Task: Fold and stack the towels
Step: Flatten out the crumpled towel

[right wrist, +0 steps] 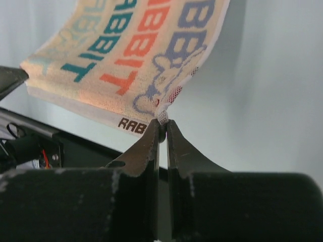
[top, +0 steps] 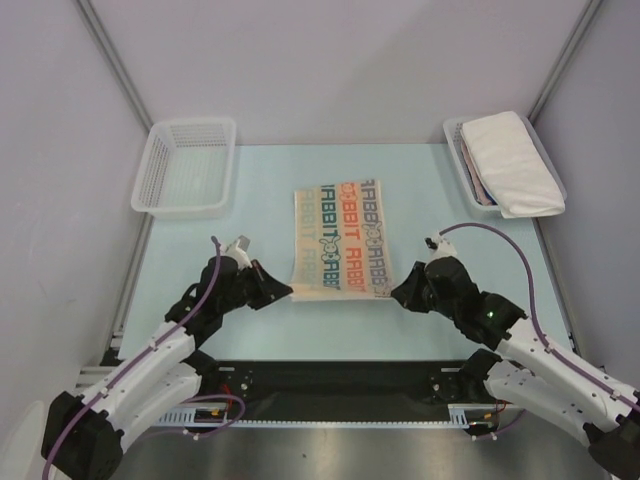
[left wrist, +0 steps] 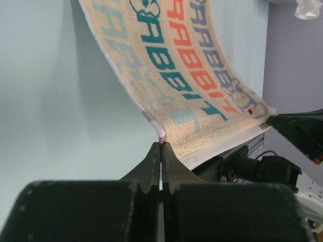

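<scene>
A cream towel with colourful "RABBIT" lettering (top: 342, 240) lies spread in the middle of the table, its near edge lifted. My left gripper (top: 288, 292) is shut on the towel's near left corner (left wrist: 161, 137). My right gripper (top: 394, 293) is shut on the near right corner (right wrist: 163, 118). Between the two grips the towel (left wrist: 194, 75) hangs in a curve (right wrist: 126, 55), and its far part rests on the table. Folded towels, a white one (top: 510, 163) on top, are stacked in the basket at the back right.
A white mesh basket (top: 186, 166) stands at the back left with nothing showing in it. Another basket (top: 458, 150) at the back right holds the stack. Grey walls close in the pale blue table (top: 430, 190) on three sides.
</scene>
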### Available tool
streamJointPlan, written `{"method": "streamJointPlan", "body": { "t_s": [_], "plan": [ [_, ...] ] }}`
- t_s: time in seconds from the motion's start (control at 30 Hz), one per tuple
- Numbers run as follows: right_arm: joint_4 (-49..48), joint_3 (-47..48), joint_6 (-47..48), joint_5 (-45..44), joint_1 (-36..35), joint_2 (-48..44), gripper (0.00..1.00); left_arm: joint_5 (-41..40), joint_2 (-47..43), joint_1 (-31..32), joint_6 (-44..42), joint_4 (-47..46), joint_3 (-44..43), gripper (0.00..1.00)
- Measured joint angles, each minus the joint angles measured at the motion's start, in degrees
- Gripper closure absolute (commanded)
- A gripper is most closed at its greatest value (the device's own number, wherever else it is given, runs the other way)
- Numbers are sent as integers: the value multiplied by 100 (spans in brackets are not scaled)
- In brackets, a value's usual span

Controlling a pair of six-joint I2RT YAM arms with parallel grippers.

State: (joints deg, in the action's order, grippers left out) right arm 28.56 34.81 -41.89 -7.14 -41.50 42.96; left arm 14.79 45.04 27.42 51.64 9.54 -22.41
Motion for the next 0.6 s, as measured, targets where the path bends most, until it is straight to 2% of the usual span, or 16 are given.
{"method": "streamJointPlan", "body": {
  "t_s": [0.23,0.6],
  "plan": [
    [199,-400,-669,-229,-686,-192,100,70,-262,131,269,319,380,100],
    [378,-811,-1596,-555,-1956,225,100,236,243,225,350,905,551,100]
  ]
}}
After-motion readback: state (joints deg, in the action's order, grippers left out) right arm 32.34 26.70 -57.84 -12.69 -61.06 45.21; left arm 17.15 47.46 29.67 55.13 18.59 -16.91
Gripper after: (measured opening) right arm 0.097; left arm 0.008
